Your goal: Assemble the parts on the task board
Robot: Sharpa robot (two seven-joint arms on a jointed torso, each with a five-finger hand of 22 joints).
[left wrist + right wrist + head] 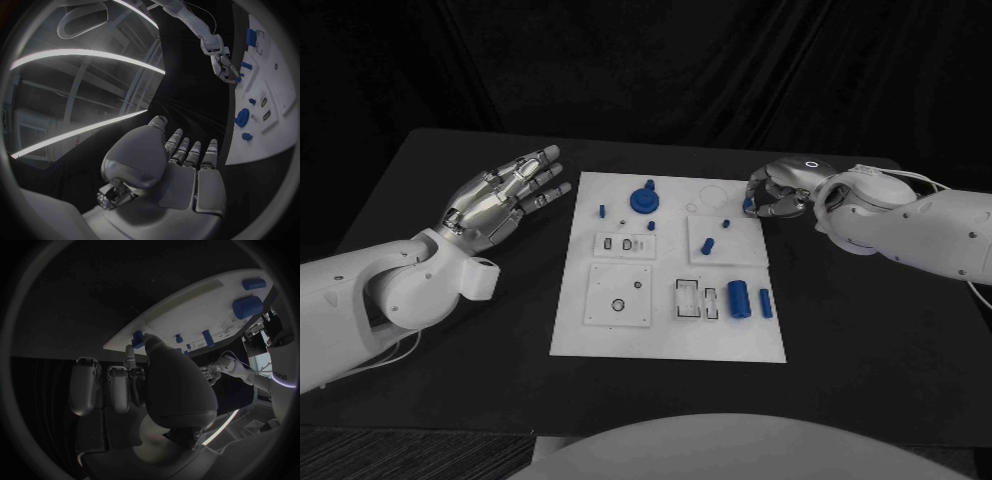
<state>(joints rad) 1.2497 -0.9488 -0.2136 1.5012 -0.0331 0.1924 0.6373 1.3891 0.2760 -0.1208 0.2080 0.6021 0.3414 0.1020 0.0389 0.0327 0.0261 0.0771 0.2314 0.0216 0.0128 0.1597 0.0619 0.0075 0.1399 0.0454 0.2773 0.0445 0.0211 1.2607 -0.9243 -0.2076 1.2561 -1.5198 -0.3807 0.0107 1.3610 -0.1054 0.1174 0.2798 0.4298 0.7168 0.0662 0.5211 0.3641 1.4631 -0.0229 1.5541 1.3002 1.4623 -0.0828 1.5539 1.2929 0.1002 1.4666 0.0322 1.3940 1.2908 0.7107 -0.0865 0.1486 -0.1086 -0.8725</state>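
Note:
The white task board lies in the middle of the black table. On it are a round blue knob, several small blue pegs such as one on a raised square, and a thick blue cylinder beside a slim blue bar. My right hand is at the board's far right edge, its fingers curled in. It pinches a small blue part between thumb and a finger. My left hand hovers left of the board with its fingers stretched out flat and holds nothing.
The black table runs well past the board on both sides. A dark curtain hangs behind the far edge. The board carries raised white squares and dark-rimmed slots near its front.

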